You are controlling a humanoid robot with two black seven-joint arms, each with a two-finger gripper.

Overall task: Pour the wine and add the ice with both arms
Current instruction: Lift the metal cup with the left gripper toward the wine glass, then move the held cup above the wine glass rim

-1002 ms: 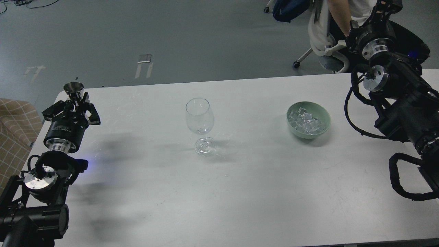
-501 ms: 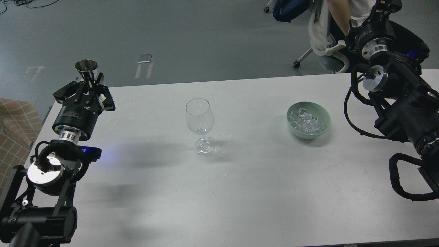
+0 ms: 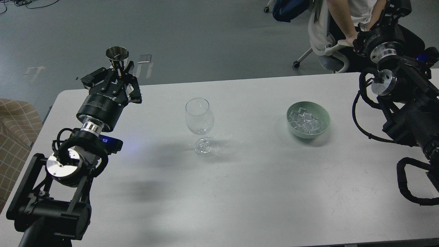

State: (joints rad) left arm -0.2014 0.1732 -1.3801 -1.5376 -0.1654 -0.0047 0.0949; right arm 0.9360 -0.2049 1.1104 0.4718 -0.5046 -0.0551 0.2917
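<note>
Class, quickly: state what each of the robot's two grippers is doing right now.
Left gripper: closed on a small steel cone-shaped measuring cup, held upright.
Right gripper: at the frame's top edge, state cannot be told.

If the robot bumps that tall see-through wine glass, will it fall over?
Probably. The clear stemmed wine glass stands upright on a thin stem over a small round foot, with a wider bowl on top, so it looks top-heavy. It looks empty, so likely light, and being thin glass it may break.
</note>
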